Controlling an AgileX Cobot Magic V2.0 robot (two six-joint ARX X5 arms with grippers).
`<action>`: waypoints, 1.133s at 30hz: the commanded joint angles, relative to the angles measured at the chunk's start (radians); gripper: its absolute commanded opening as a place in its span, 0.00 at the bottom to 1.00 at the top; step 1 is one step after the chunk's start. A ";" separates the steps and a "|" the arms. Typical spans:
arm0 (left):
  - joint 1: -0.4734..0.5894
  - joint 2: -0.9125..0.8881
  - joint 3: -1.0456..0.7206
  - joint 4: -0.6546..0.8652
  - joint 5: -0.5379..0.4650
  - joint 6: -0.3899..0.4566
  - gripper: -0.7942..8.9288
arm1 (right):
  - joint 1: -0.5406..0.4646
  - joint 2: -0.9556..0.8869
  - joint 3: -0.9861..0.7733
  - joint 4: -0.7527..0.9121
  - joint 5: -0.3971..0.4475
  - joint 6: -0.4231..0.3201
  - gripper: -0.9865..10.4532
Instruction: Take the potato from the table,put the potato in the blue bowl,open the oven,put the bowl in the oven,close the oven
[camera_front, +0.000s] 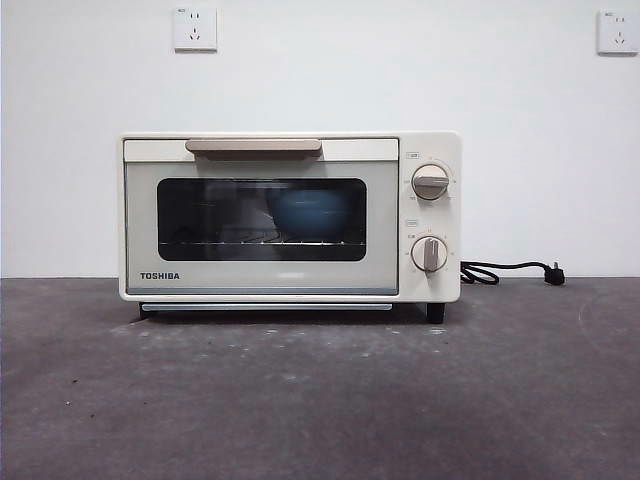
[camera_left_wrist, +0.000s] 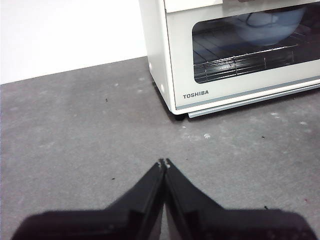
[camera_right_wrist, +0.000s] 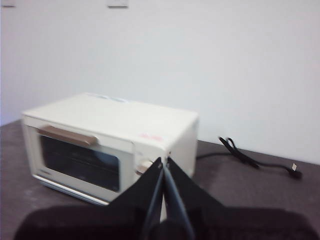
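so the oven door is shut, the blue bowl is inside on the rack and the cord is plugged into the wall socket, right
Not quite. The oven door is shut and the blue bowl sits inside on the rack, but the cord is not plugged in: the front view shows its plug lying loose on the table.

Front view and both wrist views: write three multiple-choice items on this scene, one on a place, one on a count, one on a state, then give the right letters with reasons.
1. Where is the deep round blue bowl?
A. on the dark grey speckled table
B. on the wire rack inside the cream-white TOSHIBA toaster oven
C. on top of the oven

2. How many round knobs does the oven front carry?
A. one
B. two
C. three

3. How is the oven door?
A. shut
B. half open
C. fully down

Key: 1 B, the bowl shows through the dark glass window; 2 B, two knobs sit one above the other; 3 A, the door stands flush with its beige bar handle up.
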 joint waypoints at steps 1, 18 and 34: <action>0.003 -0.003 -0.012 0.003 -0.002 -0.013 0.08 | -0.002 -0.056 -0.143 0.062 0.041 0.024 0.09; 0.003 -0.003 -0.012 0.003 -0.002 -0.013 0.08 | 0.056 -0.278 -0.537 0.174 0.174 0.098 0.09; 0.003 -0.003 -0.012 0.003 -0.002 -0.013 0.08 | 0.071 -0.303 -0.563 0.054 0.169 0.107 0.09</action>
